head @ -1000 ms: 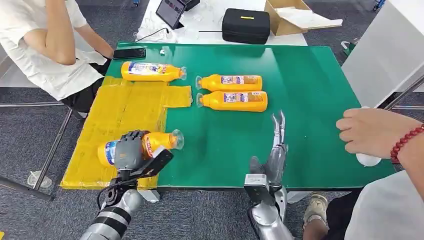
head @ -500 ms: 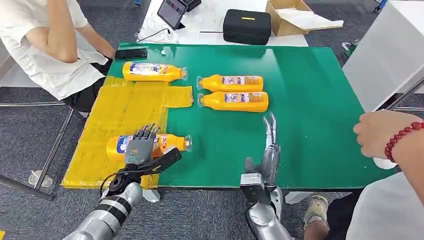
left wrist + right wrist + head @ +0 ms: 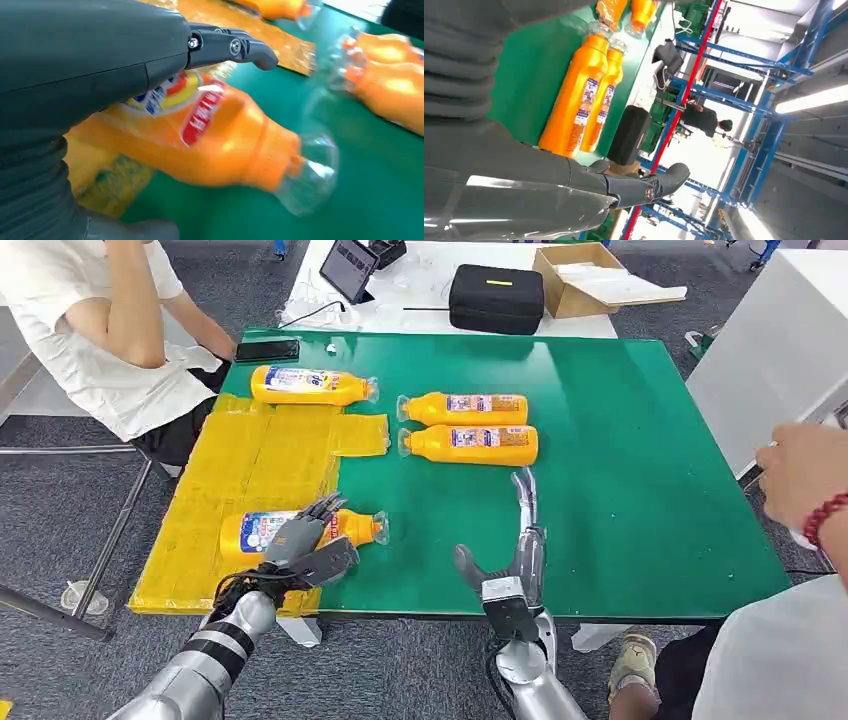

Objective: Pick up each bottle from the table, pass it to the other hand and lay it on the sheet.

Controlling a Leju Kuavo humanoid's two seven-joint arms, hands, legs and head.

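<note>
An orange bottle [image 3: 262, 530] lies on its side on the yellow sheet [image 3: 250, 455], its clear cap [image 3: 379, 528] reaching onto the green table [image 3: 620, 460]. My left hand [image 3: 305, 545] hovers at its near side, fingers spread, holding nothing; the left wrist view shows the fingers [image 3: 230, 47] stretched above the bottle [image 3: 215, 140]. My right hand [image 3: 520, 540] stands open above the table's near middle, fingers straight, thumb out. Two more bottles [image 3: 465, 408] [image 3: 470, 444] lie side by side beyond it, also in the right wrist view [image 3: 574, 107]. A further bottle [image 3: 312, 385] lies at the sheet's far edge.
A person in white sits at the far left beside a phone [image 3: 266, 350]. Another person's hand [image 3: 800, 475] with a red bead bracelet is at the right edge. Behind the table stand a black case [image 3: 494, 298], a cardboard box [image 3: 580, 275] and a tablet [image 3: 345, 265].
My left hand let go of the bottle, spread its fingers and drew back toward the near edge. The person's hand at the right withdrew from the table. My right hand drifted slightly left.
</note>
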